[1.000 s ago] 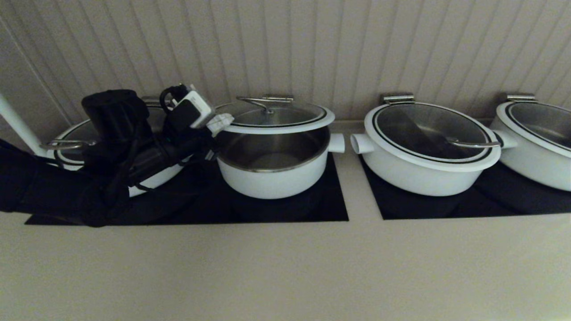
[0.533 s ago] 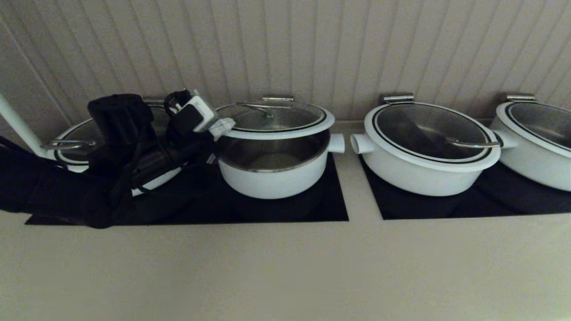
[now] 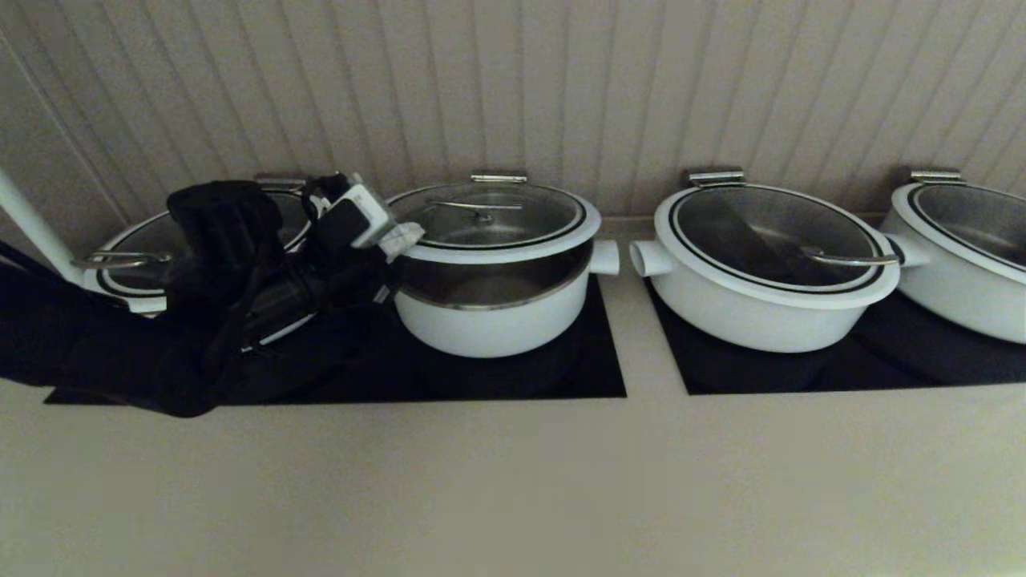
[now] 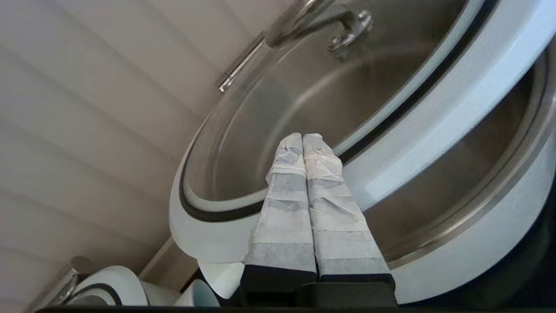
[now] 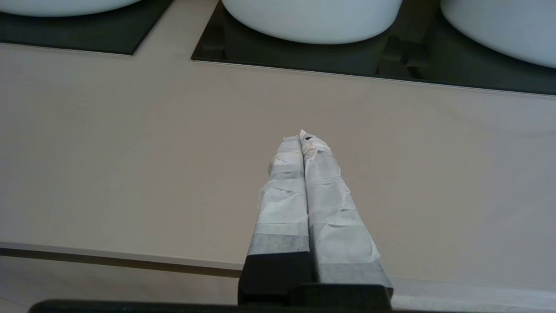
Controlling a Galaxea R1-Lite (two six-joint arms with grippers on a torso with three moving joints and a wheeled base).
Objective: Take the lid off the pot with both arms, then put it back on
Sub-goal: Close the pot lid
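The pot (image 3: 489, 320) stands on the left black cooktop. Its glass lid (image 3: 497, 216) hangs over it, raised at the front, with a gap to the pot's rim. My left gripper (image 3: 405, 232) is at the lid's left edge. In the left wrist view the gripper (image 4: 302, 137) is shut, with both taped fingers lying across the lid's white rim (image 4: 417, 130) and the pot's steel inside (image 4: 478, 191) beside them. I cannot tell whether the fingers are over or under the rim. My right gripper (image 5: 302, 135) is shut and empty over the bare counter, out of the head view.
A wider white pot (image 3: 128, 268) sits behind my left arm. Two more wide lidded pots (image 3: 761, 304) (image 3: 962, 256) stand on the right cooktop (image 3: 801, 373). A ribbed wall runs close behind. The beige counter (image 3: 513, 481) lies in front.
The lid has come down towards the pot, so the gap at the front is smaller. My left gripper and arm have dropped with it.
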